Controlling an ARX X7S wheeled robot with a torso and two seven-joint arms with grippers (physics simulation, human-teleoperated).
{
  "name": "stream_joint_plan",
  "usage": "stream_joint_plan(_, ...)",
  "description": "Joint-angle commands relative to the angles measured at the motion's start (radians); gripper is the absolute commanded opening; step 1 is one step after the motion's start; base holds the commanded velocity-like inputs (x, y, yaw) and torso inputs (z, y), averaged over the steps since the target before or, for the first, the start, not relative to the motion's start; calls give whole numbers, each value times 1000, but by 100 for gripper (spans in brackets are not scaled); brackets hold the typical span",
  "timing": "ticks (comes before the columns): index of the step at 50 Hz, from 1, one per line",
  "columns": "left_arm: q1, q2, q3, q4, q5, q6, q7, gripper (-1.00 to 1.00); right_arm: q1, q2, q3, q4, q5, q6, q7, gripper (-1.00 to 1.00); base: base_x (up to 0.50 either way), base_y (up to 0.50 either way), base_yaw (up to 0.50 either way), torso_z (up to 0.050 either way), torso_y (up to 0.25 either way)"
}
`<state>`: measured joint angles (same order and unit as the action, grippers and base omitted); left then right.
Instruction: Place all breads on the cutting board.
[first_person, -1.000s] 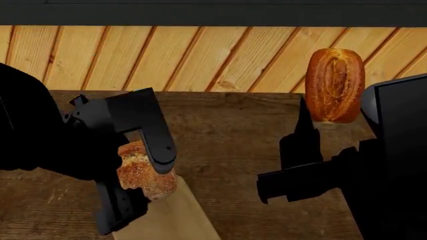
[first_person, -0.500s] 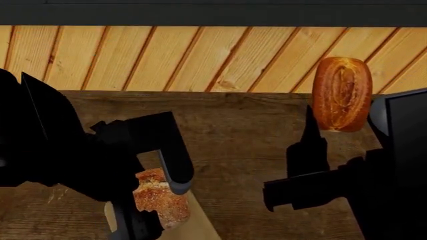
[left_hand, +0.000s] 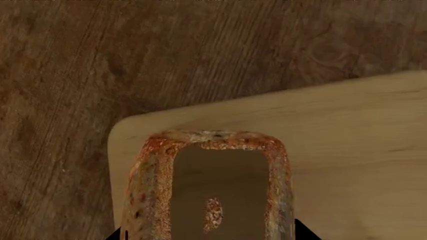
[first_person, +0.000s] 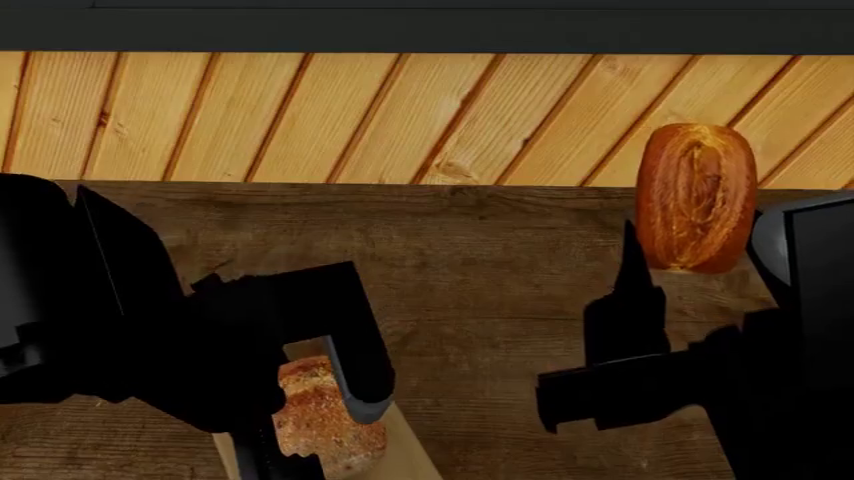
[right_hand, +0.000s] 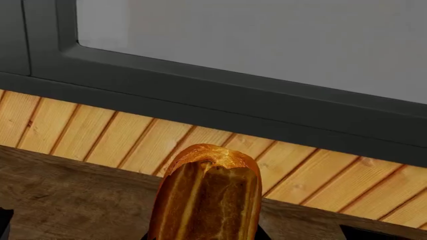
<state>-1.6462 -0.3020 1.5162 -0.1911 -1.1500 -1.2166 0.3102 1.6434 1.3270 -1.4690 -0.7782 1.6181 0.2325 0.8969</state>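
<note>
Since a second ago your left end effector (first_person: 324, 420) has dropped, pinching the speckled roll (first_person: 324, 418) over the cutting board (left_hand: 347, 150), while your right end effector (first_person: 687, 265) clamps the split loaf (first_person: 695, 197) beyond the board; both seem light, rigid, best gripped mid-body.

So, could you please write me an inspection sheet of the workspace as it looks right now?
Surface: dark wooden table.
Job's things: speckled loaf held over the corner of the cutting board; split-top loaf held up off the table.
Clutter: nothing seen.
Grippers: left gripper shut on the speckled loaf; right gripper shut on the split-top loaf.
Cables: nothing seen.
Surroundings: slanted pale wood panelling behind the table, dark frame above it.
</note>
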Motion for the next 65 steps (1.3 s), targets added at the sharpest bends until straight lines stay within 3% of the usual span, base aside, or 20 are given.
stream_joint_plan(1,-39,-14,-21,12,-26,-11,12,100,34,8,33,-4,-28,13,-1,-100,0,0,0,0,0)
stream_joint_plan(23,-278,-49,-106,-20,-52,-30,126,100,60,-16,53,6,5,50,0,-100,0,0,0,0,0)
stream_joint_plan(35,-353,-134,-234,-6,-154,-36,94,100,81,-44,60,22,52,94,-17,-100,0,0,0,0,0)
stream_joint_plan(40,-401,-167,-297,-83,-182,-27,86,100,150,-80,77,56,127,188,-41,-100,0,0,0,2,2)
stream_joint_plan(42,-422,-182,-329,-120,-181,-15,32,100,192,-109,69,79,175,284,-65,-100,0,0,0,0,0)
stream_joint_plan(50,-417,-232,-360,-132,-183,-1,-35,100,348,-188,76,171,368,525,-147,-100,0,0,0,0,0)
stream_joint_plan(65,-414,-265,-391,-181,-161,47,-80,100,445,-363,49,322,606,681,-204,-100,0,0,0,0,1)
